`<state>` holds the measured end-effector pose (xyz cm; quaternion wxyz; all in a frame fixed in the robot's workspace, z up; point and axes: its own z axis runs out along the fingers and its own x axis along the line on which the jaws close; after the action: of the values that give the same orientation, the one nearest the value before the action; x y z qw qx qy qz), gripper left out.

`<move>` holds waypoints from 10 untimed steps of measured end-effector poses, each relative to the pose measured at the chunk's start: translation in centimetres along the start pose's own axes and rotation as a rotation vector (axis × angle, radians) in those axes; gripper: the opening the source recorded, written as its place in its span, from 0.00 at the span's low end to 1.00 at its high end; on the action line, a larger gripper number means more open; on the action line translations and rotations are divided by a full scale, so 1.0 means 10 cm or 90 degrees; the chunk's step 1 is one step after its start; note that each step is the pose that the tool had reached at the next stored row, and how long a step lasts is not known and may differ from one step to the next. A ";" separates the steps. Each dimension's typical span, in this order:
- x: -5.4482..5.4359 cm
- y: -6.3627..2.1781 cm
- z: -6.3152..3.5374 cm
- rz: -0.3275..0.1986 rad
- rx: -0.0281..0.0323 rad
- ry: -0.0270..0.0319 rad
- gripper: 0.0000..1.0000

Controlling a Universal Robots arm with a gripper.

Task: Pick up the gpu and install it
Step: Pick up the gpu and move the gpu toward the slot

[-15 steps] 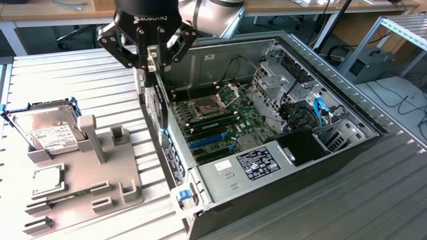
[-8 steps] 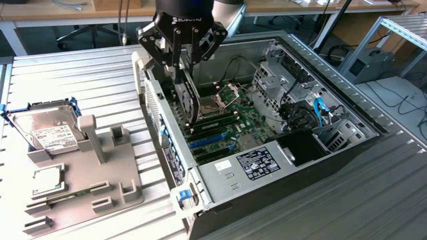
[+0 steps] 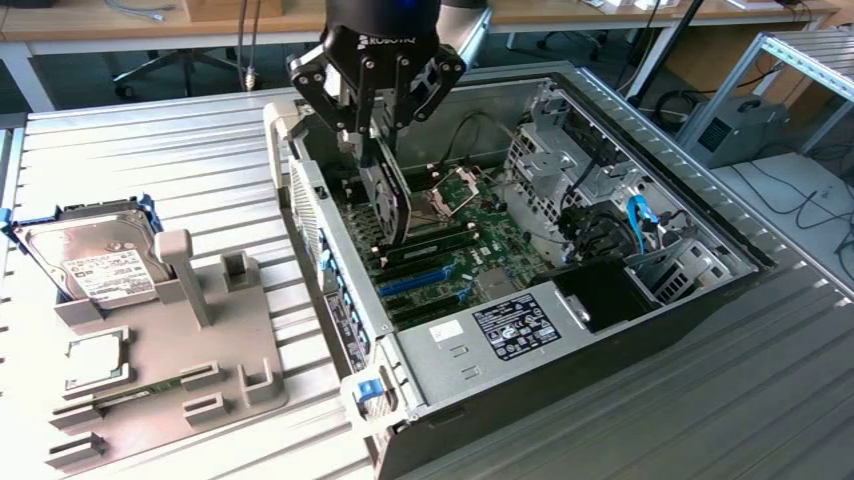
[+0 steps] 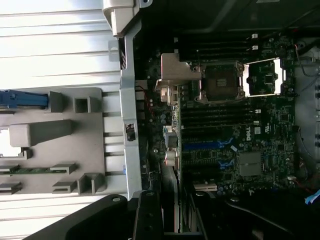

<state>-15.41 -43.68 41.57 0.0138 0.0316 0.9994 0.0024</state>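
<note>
The gpu (image 3: 390,198), a thin dark card, hangs on edge inside the open computer case (image 3: 694,215), just above the motherboard (image 3: 507,245) near the case's left wall in the exterior view. My gripper (image 3: 378,140) is shut on its upper edge. In the wrist view the gpu (image 4: 172,145) runs edge-on away from my gripper (image 4: 172,212), with its silver bracket (image 4: 175,80) at the far end. The blue expansion slots (image 3: 420,282) lie on the motherboard just in front of the card's lower end; whether the card touches the board I cannot tell.
On the exterior view's left a grey holder tray (image 3: 200,340) stands on the ribbed table, with a silver hard drive (image 3: 91,265) and a green memory stick (image 3: 134,393) in it. Inside the case are cables (image 3: 627,225), drive cages (image 3: 561,150) and an open processor socket (image 4: 222,80).
</note>
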 end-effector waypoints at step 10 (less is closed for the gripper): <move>-0.15 0.010 0.025 0.000 0.0000 0.0000 0.27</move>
<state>-13.90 -43.68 41.36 0.0138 0.0316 0.9994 0.0024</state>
